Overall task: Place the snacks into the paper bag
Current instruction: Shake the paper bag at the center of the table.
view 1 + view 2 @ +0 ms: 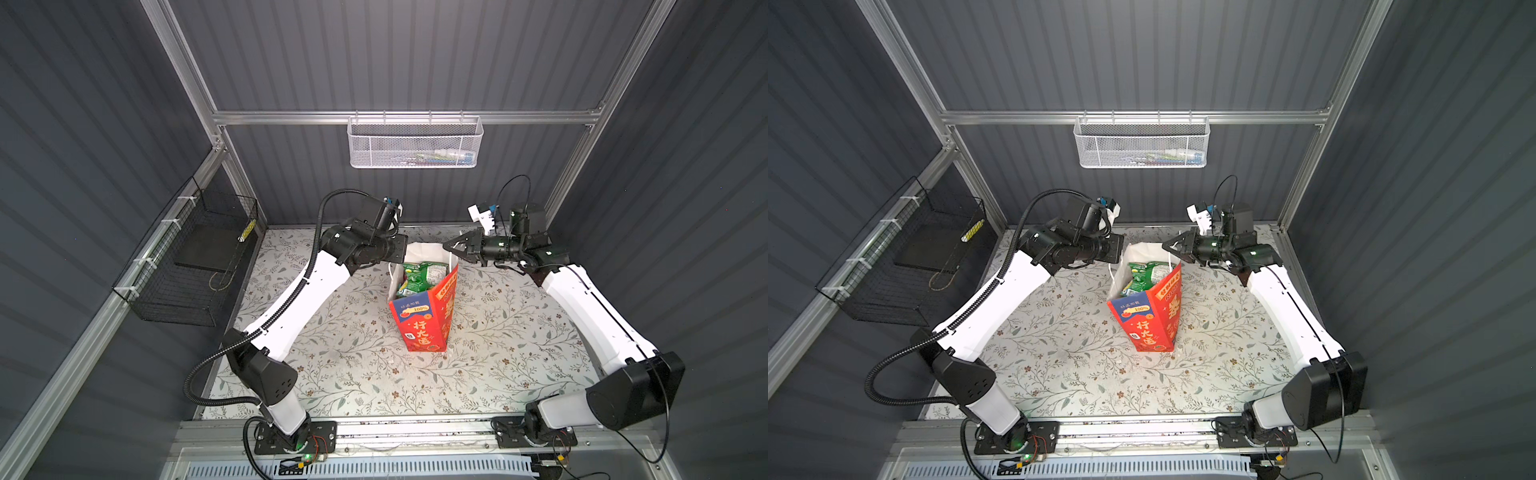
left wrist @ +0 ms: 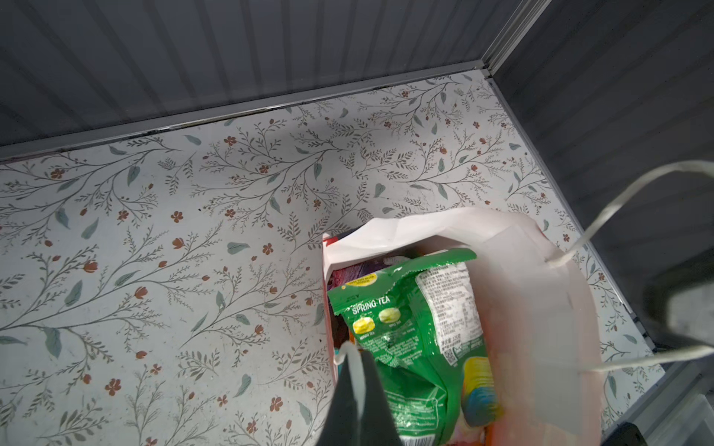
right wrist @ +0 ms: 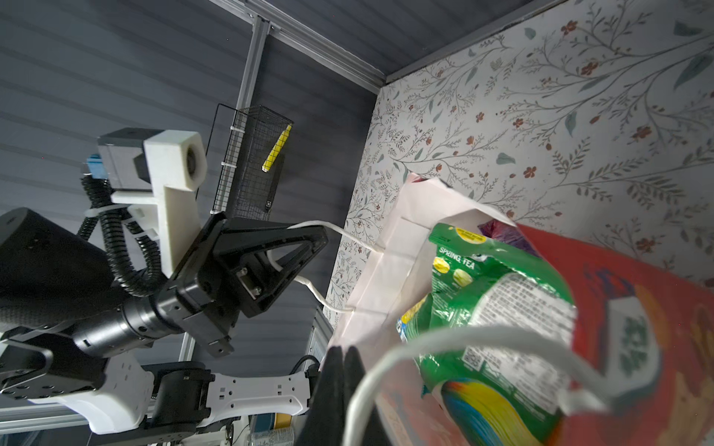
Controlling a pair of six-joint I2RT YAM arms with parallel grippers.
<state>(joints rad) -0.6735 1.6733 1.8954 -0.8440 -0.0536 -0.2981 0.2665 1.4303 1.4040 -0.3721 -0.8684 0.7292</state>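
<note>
I am holding left gripper (image 2: 351, 359), right gripper (image 1: 449, 246) shut at paper bag's (image 1: 424, 328) cord handles (image 3: 444, 335), 10 and 2 o'clock; uneven pulling risks tipping it

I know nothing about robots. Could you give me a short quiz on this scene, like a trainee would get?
1. True or false: the paper bag lies flat on its side.
2. Which colour is the topmost snack in the bag? A red, B green, C blue.
3. Fill in: each pincer, left and right, is shut on a white cord ___.
Key: 1 false; 2 B; 3 handle.
</note>
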